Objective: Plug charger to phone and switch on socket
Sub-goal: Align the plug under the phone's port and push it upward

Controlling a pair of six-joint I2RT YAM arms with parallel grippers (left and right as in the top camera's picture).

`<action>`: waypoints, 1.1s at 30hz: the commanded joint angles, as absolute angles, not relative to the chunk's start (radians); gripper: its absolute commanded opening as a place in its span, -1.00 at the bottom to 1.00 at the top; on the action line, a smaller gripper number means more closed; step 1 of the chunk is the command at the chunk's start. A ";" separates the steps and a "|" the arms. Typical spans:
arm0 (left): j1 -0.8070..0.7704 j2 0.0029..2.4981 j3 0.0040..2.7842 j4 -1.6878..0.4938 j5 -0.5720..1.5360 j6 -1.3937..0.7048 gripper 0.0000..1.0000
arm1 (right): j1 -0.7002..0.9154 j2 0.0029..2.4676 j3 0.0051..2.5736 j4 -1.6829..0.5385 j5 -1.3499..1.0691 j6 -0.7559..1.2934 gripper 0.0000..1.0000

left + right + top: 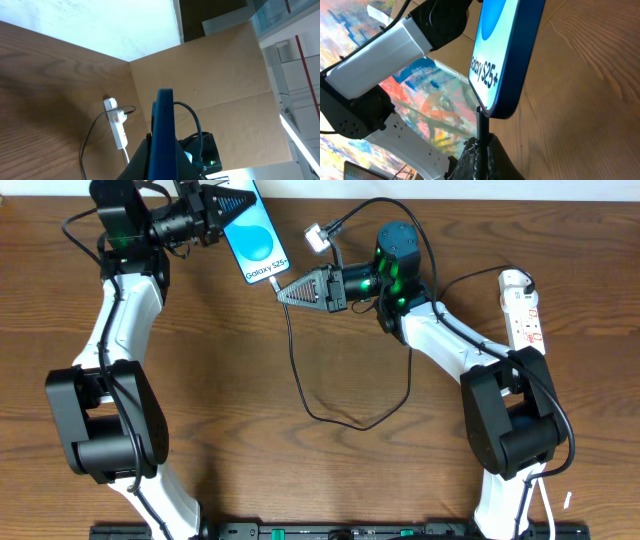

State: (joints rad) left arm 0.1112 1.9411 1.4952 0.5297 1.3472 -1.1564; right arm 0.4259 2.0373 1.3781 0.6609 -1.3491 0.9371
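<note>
Black fingertips of the right gripper are cut off by the bottom edge of its wrist view. We see only that they are pressed together on the long thin black charger, just behind its small plug tip. That tip meets the lower edge of the slim rectangular blue-screened phone, right above the gripper, but we cannot tell how deep it sits in the port.

From overhead, the dark fingers of the left gripper hide the top of the phone. They are clamped on it, holding it near the table's far edge. In the left wrist view the phone shows edge-on as a narrow blue bar, and the fingers holding it are mostly out of frame.

The right gripper points at the phone's lower corner from just beside it. The charger drops from there, loops across the brown wooden table and rises again behind the right arm, where we lose it.

Well apart from both grippers, the narrow white power-strip socket lies at the right side. Its near end is covered by the right arm, and its red switch marks are too small for us to read.
</note>
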 commanded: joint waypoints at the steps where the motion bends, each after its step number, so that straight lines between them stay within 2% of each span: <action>1: 0.098 1.928 1.496 0.541 1.374 -1.172 -0.85 | 0.426 2.016 1.378 0.675 -1.307 0.953 -0.98; 33: 0.097 1.928 1.496 0.541 1.351 -1.217 -0.86 | 0.424 2.016 1.378 0.714 -1.281 0.999 -0.98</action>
